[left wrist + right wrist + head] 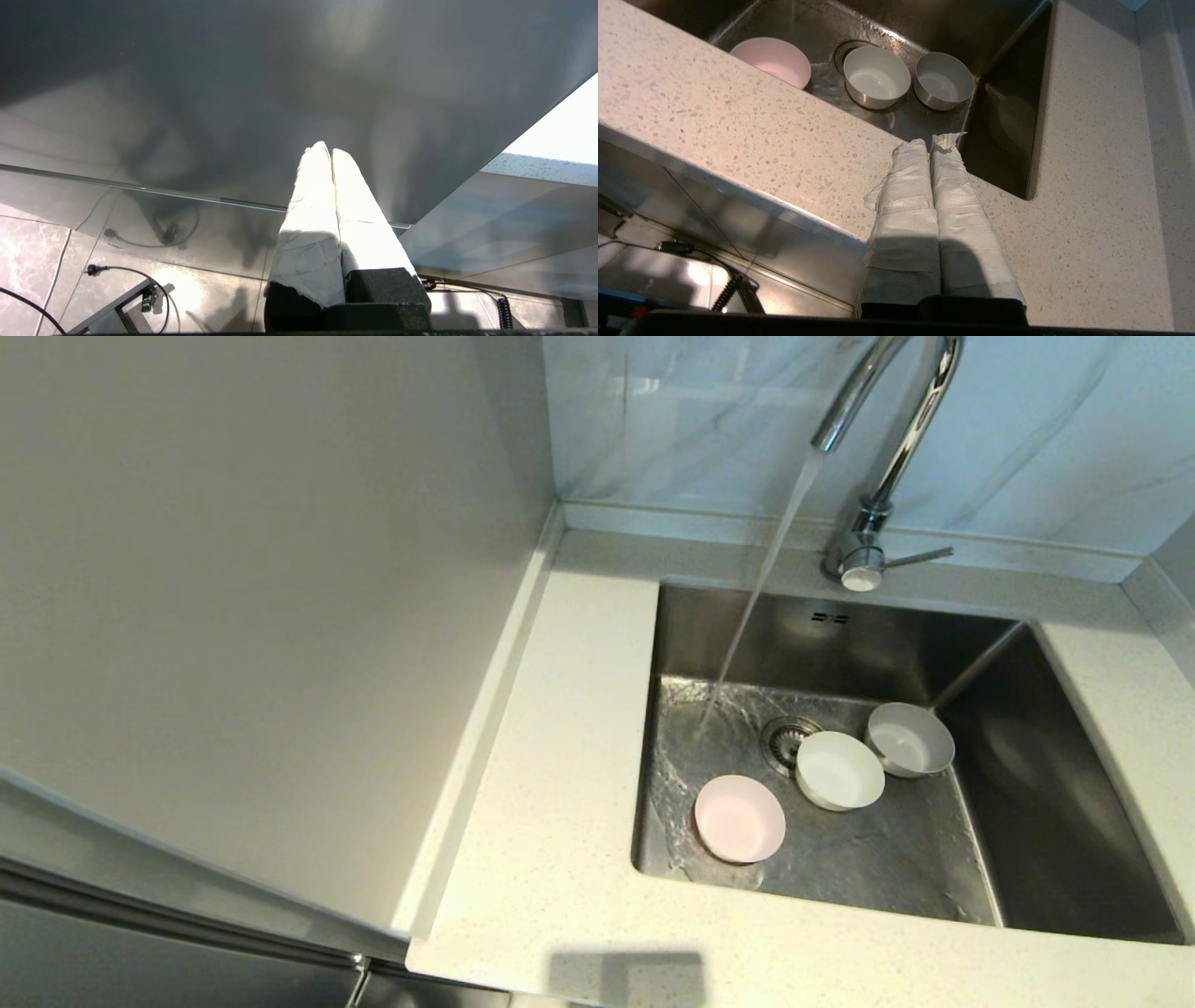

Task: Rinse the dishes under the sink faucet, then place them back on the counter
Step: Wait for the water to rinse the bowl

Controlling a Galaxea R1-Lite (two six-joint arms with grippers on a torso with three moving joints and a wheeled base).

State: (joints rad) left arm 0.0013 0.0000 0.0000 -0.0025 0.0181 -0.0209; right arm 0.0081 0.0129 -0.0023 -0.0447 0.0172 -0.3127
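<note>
With my right tool point(930, 140) pressed together over the tabletop point(738, 135), I judge the wet bowls point(877, 77) slippery; pinch a rim.

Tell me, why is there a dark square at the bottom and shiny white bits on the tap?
Head view: the dark square on the counter is a shadow, its source unseen; the faucet shows bright glare. Left wrist view: the left gripper is half sunlit, half shadowed.
</note>
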